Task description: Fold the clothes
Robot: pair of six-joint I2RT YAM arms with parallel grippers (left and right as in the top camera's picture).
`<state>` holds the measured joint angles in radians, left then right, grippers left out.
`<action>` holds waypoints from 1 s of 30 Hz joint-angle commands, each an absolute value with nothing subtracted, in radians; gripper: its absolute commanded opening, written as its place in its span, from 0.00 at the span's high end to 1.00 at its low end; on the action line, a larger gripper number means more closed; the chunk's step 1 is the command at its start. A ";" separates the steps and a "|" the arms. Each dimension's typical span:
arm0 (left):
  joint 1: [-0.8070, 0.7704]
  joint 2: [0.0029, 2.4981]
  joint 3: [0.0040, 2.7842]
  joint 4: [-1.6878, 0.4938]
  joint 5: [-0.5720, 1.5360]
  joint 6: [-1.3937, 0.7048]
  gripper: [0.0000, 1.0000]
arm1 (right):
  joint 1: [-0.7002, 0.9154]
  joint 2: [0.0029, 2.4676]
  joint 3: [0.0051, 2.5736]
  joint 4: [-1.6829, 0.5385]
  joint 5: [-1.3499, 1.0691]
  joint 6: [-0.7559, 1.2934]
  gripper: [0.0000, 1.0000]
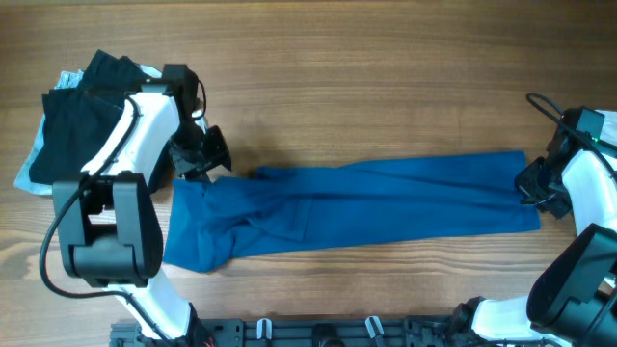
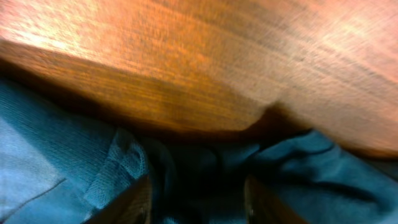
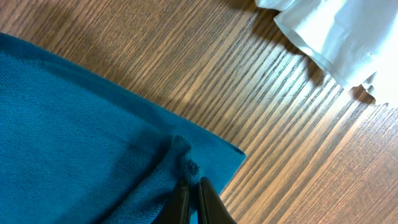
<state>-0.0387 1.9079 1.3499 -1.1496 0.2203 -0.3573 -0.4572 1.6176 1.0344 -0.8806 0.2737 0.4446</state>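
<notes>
The clothes here are chiefly one deep-blue garment, stretched long from left to right across the wooden table. My left gripper sits at its upper left end. In the left wrist view the left gripper has its fingers apart, with dark rumpled folds of the blue garment lying between and under them. My right gripper is at the garment's right end. There the right gripper is shut, pinching the blue garment just inside its corner.
A heap of black and pale blue clothes lies at the far left, behind the left arm. Something white and crumpled lies on the table beyond the garment's right corner. A black cable loops at the right edge.
</notes>
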 commanded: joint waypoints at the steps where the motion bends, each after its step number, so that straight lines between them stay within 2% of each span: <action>1: -0.051 1.919 1.328 -1.148 0.244 -0.359 0.76 | -0.466 1.631 1.028 -0.876 0.287 0.446 0.96; 2: -0.051 1.919 1.328 -1.149 0.247 -0.359 0.90 | -0.466 1.631 1.028 -0.876 0.287 0.446 0.96; 3: -0.051 1.919 1.329 -1.147 0.260 -0.358 0.96 | -0.466 1.631 1.028 -0.876 0.287 0.446 0.96; 8: -0.049 1.904 1.348 -1.132 0.323 -0.335 0.96 | -0.466 1.631 1.028 -0.876 0.287 0.446 0.96; 13: -0.049 1.822 1.498 -1.135 0.348 -0.295 0.96 | -0.466 1.631 1.028 -0.870 0.275 0.445 0.96; 20: -0.061 1.713 1.545 -1.236 0.346 -0.276 0.96 | -0.466 1.631 1.028 -0.853 0.260 0.444 0.96; 26: -0.057 1.712 1.545 -0.960 0.332 -0.269 0.96 | -0.466 1.631 1.028 -0.853 0.257 0.444 0.96; 30: -0.062 1.711 1.545 -0.997 0.363 -0.264 0.96 | -0.466 1.631 1.028 -0.849 0.256 0.444 0.95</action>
<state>-0.0589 1.7153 1.5333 -0.9611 0.3359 -0.2893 -0.4599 1.6176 1.0340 -0.8536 0.2615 0.4442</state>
